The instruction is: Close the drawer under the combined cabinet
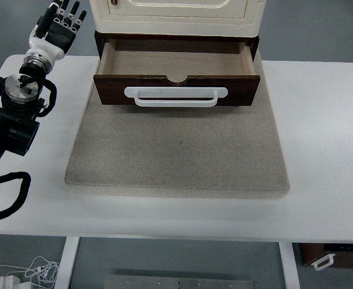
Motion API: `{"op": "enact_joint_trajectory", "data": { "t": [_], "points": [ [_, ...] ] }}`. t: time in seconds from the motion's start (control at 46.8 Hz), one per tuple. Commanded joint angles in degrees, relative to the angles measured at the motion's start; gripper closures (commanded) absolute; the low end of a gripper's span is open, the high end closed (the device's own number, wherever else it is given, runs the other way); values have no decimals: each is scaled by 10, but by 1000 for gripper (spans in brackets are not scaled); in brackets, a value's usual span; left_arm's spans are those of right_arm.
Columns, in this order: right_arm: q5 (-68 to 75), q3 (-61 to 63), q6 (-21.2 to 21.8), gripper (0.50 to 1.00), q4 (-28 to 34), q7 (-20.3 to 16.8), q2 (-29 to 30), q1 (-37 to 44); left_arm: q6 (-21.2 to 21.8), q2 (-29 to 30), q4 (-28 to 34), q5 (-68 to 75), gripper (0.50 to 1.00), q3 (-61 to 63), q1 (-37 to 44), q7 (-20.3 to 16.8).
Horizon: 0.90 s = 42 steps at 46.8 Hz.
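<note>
A cream cabinet [176, 15] stands at the back of a grey mat. Under it a dark brown drawer [176, 89] is pulled out toward me, its pale wooden inside showing empty. A white bar handle [175, 96] runs across the drawer front. My left hand [62, 21] is raised at the upper left, beyond the table's back edge and well left of the cabinet, fingers spread and holding nothing. Its arm [20, 102] comes in along the left edge. The right arm is out of view.
The grey mat [176, 150] covers the middle of the white table [326, 120]. Black cables [8, 192] loop off the left arm near the table's left edge. Below the table are white cables [26, 274] and a brown box [335, 256].
</note>
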Motion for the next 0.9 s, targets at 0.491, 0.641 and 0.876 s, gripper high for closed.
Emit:
{"op": "enact_joint_trajectory", "data": {
  "t": [0.491,0.641,0.876],
  "points": [
    [0,0,0,548,1,0,0,0,-3,26,14,-2,500,1,-2,-12],
    [0,0,0,548,0,0,0,0,-7,42,16,-3,500,1,-6,-12],
    [0,0,0,548,0,0,0,0,-6,86,13,3,500,3,-10,-12]
  ]
}}
